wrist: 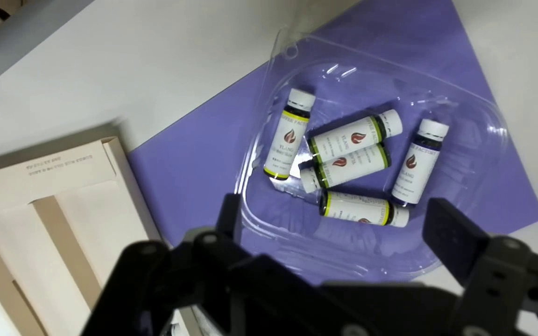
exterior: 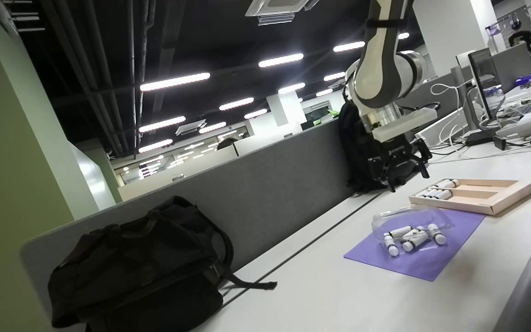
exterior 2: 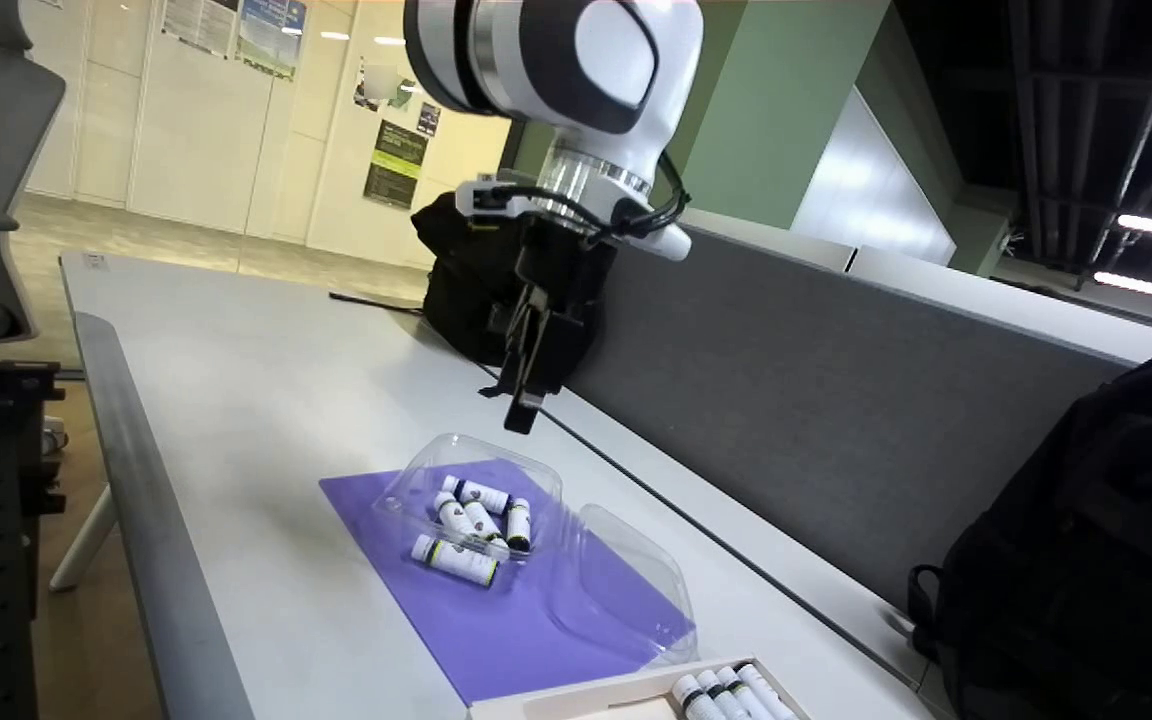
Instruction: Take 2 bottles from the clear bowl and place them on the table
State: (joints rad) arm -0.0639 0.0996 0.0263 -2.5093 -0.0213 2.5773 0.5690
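Purple mat (wrist: pixel 194 154) beside light-wood tray (exterior: pixel 516 197); black backpack (exterior: pixel 141 276) by grey partition (exterior: pixel 288 170); monitor (exterior: pixel 487 80).

Glossy plastic bowl (wrist: pixel 287 224); smooth table (exterior: pixel 321 286)

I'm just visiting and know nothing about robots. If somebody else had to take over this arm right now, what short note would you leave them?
Gripper: jaws open, nothing between them, raised above the table.
Where things are: five bottles lie in the clear bowl on the purple mat. The pale box at the mat's edge holds similar bottles.
Done: no bottle is seen set directly on the table yet.
Left: take two bottles out of the bowl and place them on the table.
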